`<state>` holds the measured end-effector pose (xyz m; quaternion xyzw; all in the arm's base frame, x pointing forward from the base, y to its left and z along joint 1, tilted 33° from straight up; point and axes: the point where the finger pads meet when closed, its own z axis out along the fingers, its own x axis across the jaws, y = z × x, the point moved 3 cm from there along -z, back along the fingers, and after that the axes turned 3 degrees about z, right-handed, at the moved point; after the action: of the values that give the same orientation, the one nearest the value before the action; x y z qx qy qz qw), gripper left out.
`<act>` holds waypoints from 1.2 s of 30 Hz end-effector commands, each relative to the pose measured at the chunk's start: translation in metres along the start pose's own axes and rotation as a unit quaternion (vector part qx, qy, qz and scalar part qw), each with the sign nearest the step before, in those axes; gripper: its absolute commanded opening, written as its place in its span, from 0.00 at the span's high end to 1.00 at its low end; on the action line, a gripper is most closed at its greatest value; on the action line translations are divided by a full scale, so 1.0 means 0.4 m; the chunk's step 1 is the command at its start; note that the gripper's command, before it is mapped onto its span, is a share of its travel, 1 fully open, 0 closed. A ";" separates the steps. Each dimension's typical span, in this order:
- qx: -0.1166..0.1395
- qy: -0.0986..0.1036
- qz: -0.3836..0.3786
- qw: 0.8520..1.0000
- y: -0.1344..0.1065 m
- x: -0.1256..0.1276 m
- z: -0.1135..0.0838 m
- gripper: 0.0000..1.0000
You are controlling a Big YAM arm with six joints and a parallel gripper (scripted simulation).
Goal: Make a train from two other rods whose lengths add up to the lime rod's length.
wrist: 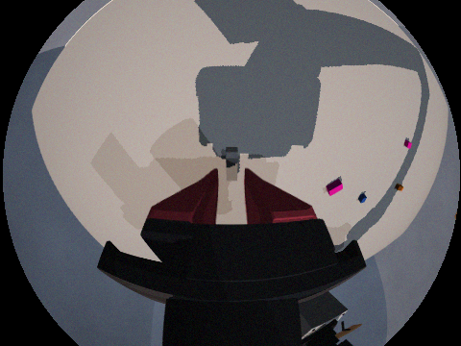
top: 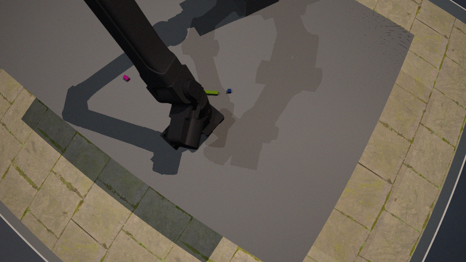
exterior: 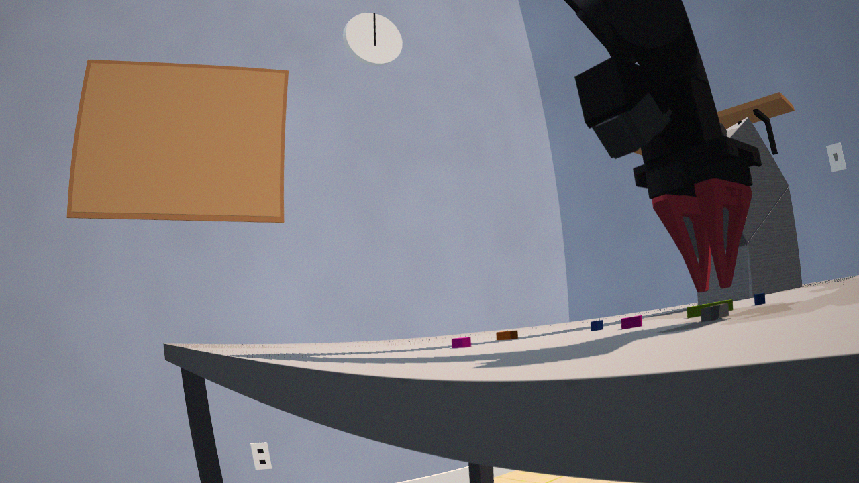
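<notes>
- One gripper [exterior: 715, 284] hung above the grey rod [exterior: 713, 312], fingers partly parted, grasping nothing.
- Descend straight, straddling it; the lime rod [exterior: 709, 308] lay just behind, at 12 o'clock.

Lime rod [top: 211, 92] half hidden under the arm in the top view, orange rod [wrist: 399, 186] a mere speck in the wrist view

We noted a tan board [exterior: 177, 141] on the blue-grey wall, and a round white clock [exterior: 372, 37] up to its right. A wooden shelf [exterior: 758, 108] sat at far right. A white outlet [exterior: 260, 455] showed below the table [exterior: 540, 384]. Mossy stone paving [top: 413, 182] surrounded it.
</notes>
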<state>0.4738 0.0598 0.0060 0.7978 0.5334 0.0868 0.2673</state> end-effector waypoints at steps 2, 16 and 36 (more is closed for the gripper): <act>-0.008 0.004 0.004 1.000 0.032 0.006 0.012 0.77; -0.009 0.005 0.006 1.000 0.034 0.005 0.007 0.77; -0.009 0.005 0.006 1.000 0.034 0.005 0.007 0.77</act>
<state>0.4741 0.0590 0.0031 0.7978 0.5340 0.0851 0.2668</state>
